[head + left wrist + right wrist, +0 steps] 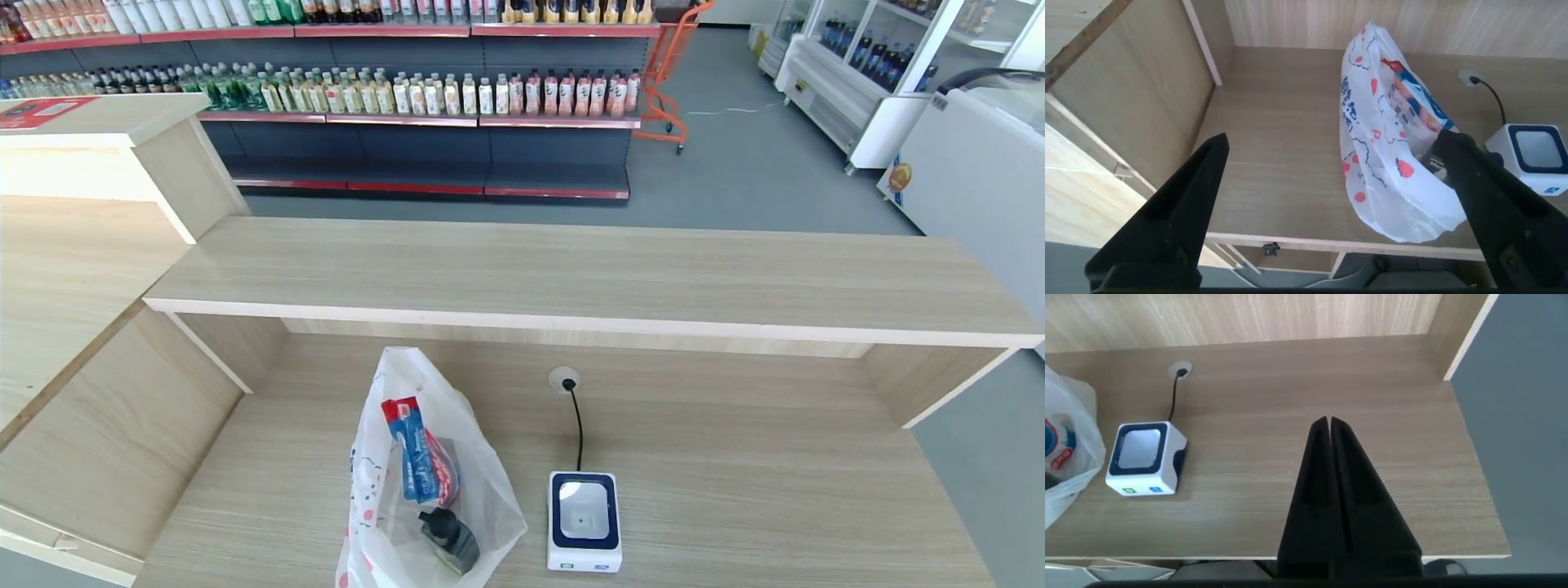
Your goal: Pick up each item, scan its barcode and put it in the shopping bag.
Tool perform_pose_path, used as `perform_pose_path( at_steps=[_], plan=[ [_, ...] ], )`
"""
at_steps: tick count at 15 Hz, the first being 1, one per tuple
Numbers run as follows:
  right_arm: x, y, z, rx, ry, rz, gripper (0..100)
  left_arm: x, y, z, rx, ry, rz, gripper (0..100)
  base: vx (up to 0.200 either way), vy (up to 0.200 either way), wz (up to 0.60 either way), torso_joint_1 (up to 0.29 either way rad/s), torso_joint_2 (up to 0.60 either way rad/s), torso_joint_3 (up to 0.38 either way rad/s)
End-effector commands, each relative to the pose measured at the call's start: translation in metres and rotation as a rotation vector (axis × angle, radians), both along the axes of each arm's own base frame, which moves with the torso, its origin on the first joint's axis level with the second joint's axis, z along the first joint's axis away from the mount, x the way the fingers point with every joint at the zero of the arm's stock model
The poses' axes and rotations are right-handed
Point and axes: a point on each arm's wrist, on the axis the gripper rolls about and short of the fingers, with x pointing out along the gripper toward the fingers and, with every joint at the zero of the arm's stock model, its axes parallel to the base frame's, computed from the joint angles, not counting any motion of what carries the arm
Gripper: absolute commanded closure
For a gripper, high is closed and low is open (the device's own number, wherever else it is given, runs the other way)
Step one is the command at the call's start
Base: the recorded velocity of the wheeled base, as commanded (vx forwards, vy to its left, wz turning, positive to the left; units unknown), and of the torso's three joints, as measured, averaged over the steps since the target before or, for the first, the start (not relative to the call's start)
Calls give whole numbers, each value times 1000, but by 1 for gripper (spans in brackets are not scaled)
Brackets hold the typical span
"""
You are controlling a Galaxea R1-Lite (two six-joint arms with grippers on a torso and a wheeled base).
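From the head, the shopping bag [371, 498], a blue pack [418, 453] inside, is seen beside the scanner [584, 523]. At the left wrist, the left gripper [1333, 143] is spread wide, the bag lengthwise just ahead. At the right wrist, the right gripper [1328, 425] is pressed closed, the bag beyond the scanner.

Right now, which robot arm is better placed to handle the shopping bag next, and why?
Probably left: the left tool is open and faces the shopping bag, while the right tool, shut, hangs over the counter beyond the scanner.
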Motion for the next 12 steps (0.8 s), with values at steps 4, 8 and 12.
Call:
perform_pose_path(
  at_steps=[4, 8, 12],
  plan=[
    [0, 0, 0, 11, 3, -1, 100, 0, 0, 0, -2, -2, -1, 0, 0, 0, 0, 0, 0, 0],
    [0, 0, 0, 46, 2, -5, 100, 0, 0, 0, -2, -2, -1, 0, 0, 0, 0, 0, 0, 0],
    [0, 0, 0, 47, 0, -7, 100, 0, 0, 0, -2, 0, 0, 0, 0, 0, 0, 0, 0, 0]
  ],
)
